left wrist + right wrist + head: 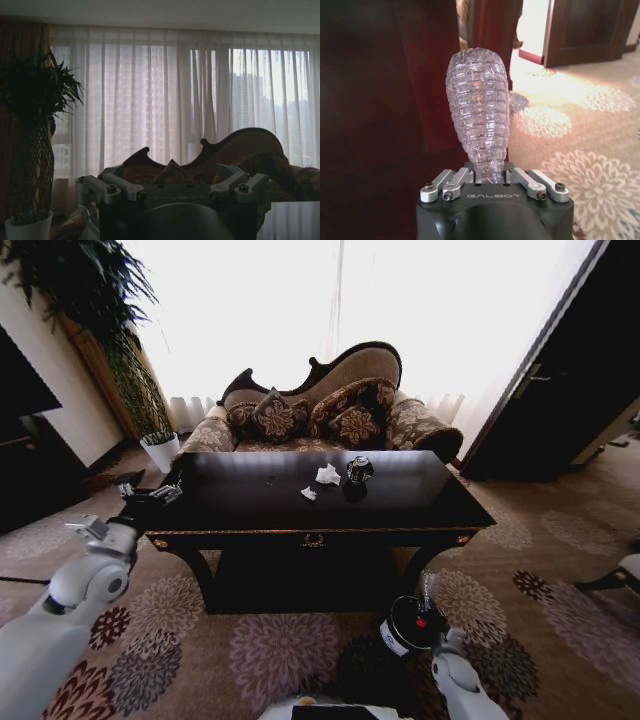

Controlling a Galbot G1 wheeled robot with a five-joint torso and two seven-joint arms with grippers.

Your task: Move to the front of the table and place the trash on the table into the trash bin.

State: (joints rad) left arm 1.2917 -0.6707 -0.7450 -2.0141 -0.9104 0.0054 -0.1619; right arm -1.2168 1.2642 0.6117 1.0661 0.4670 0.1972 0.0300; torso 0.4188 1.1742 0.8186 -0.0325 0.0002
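The dark glossy table [250, 515] stands straight ahead. On its top lie two crumpled white paper wads [328, 474] [308, 493] and a dark shiny round piece [359, 470]. The black trash bin [400, 632] with a white label stands on the carpet before the table's right front. My right gripper [487, 176] is shut on a clear ribbed plastic bottle [479, 110]. In the head view that gripper [432, 612] hangs right over the bin, with the bottle [428, 587] pointing toward the table. My left gripper [150, 497] hovers open at the table's left end.
A patterned sofa [320, 410] with cushions stands behind the table. A potted plant in a white pot [160, 450] is at the back left, and a dark door [570, 370] at the right. Flowered carpet lies open to the right of the table.
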